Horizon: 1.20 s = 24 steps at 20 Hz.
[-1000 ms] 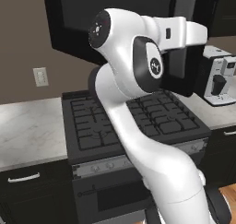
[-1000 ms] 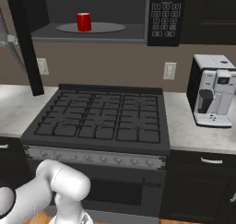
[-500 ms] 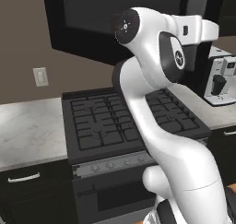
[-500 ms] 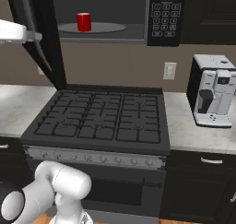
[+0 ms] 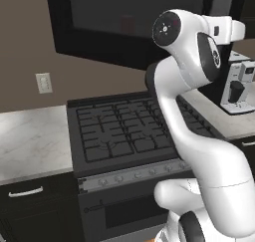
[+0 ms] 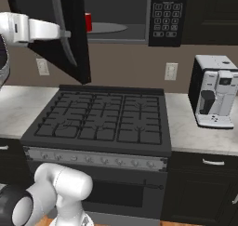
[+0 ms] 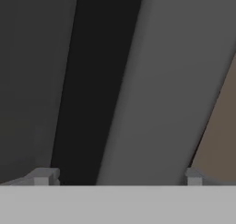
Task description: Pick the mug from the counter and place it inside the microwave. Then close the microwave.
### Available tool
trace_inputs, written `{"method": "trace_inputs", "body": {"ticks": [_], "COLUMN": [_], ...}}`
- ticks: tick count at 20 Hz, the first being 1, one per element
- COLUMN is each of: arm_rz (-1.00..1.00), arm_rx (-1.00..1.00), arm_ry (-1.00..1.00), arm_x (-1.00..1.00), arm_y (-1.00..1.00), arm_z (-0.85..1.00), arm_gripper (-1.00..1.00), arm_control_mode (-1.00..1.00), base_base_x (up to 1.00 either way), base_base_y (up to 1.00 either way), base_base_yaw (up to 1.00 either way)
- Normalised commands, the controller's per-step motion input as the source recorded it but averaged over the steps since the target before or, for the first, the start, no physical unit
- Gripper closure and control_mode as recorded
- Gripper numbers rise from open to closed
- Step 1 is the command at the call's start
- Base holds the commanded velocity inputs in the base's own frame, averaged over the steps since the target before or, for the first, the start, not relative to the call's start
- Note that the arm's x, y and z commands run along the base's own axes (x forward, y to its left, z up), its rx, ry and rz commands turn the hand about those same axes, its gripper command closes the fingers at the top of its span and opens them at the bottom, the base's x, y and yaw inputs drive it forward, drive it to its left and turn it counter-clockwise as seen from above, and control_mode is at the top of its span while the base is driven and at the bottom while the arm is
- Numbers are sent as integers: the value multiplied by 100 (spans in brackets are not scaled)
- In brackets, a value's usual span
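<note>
Door (image 6: 69, 29) further shut — one mug (image 6: 88, 22) inside

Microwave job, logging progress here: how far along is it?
Done: the mug sits on the turntable plate inside the microwave. In hand: the arm presses against the half-swung door, the tool open and empty. Left: shutting the door fully.

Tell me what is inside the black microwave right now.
In the right base view, the black microwave holds the small glossy red mug on its grey round turntable plate. The half-swung dark door covers most of the mug and the cavity's left part.
</note>
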Motion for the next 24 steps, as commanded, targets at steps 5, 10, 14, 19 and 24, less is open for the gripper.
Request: {"method": "trace_inputs", "body": {"ticks": [5,10,14,19,24], "arm_rz": [5,5,4,3,3], "arm_rx": [1,1,1,1,1], "arm_ry": [-6,-5,-2,-1,0], "arm_x": [50,53,64,60,49], "arm_y": [-32,-27,-29,-28,-23], "arm_z": [0,0,0,5,17], "arm_gripper": [-100,-100,-100,-100,-100], "arm_control_mode": [-100,-100,-100,-100,-100], "base_base_x": [0,0,0,0,0], "base_base_y": [0,0,0,0,0], "base_base_yaw": [0,0,0,0,0]}}
